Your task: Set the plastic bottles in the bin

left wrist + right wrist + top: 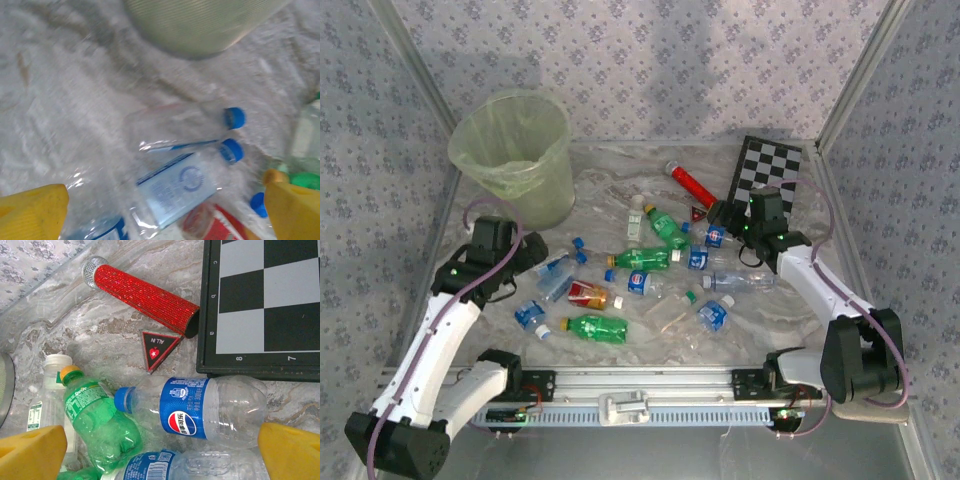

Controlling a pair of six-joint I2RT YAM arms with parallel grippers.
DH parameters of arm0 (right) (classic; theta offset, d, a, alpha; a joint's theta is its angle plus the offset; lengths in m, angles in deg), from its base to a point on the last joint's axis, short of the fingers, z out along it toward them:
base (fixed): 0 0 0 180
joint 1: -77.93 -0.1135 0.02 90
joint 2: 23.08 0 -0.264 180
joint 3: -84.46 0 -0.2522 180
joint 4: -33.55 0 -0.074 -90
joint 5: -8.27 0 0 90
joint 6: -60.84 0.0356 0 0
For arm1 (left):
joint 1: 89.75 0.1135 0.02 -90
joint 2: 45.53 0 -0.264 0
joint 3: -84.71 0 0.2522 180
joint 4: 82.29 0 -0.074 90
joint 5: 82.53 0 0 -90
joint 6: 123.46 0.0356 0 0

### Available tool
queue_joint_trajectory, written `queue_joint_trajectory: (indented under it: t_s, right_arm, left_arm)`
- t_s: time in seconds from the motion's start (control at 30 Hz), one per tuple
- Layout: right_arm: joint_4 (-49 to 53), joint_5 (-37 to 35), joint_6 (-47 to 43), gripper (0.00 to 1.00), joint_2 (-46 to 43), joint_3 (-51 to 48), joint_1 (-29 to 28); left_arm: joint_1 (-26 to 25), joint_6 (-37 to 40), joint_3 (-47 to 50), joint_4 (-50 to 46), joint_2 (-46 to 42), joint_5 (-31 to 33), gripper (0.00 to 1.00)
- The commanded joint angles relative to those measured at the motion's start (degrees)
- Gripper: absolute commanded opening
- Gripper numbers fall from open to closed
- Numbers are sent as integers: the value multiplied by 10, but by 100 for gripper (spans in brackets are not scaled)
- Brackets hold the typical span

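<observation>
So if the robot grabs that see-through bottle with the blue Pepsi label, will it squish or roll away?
Probably squishes: the Pepsi bottle looks empty and crinkled. Likely very light, with no drink showing inside. Lying on its side, it might roll, though the checkerboard beside it could stop it.

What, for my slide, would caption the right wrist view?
Open right gripper above a Pepsi bottle and green Sprite bottle, near a red glitter cylinder and checkerboard.

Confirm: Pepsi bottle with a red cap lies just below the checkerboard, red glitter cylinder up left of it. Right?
Wrong on the cap: the Pepsi bottle has a blue one, not red, per the right wrist view. The rest holds: it lies just below the checkerboard, red glitter cylinder up left of it.
</observation>
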Motion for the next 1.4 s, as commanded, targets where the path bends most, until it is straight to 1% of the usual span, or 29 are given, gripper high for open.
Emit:
queue_joint_trajectory:
  t_s: [0.0,0.2,0.53,0.67,0.77,1.2,1.37]
  right_arm:
    - [-4,2,9,100,2,-10,-3]
    - [0,-6,8,100,0,-14,-3]
    - [0,-11,8,100,8,-14,-3]
    - [2,-10,8,100,10,-14,-3]
    - [4,-10,8,100,11,-12,-3]
    - [2,-7,8,100,18,-9,-4]
    - [1,-5,8,100,20,-10,-4]
  left_arm:
    - [0,-68,34,-35,-17,48,100]
    - [0,-137,113,-30,-22,48,100]
    - [0,-198,232,66,-19,30,98]
    - [0,-210,267,112,-19,27,91]
    - [0,-214,280,127,-14,28,82]
    - [0,-206,285,129,-23,52,52]
    - [0,-184,263,118,-33,73,46]
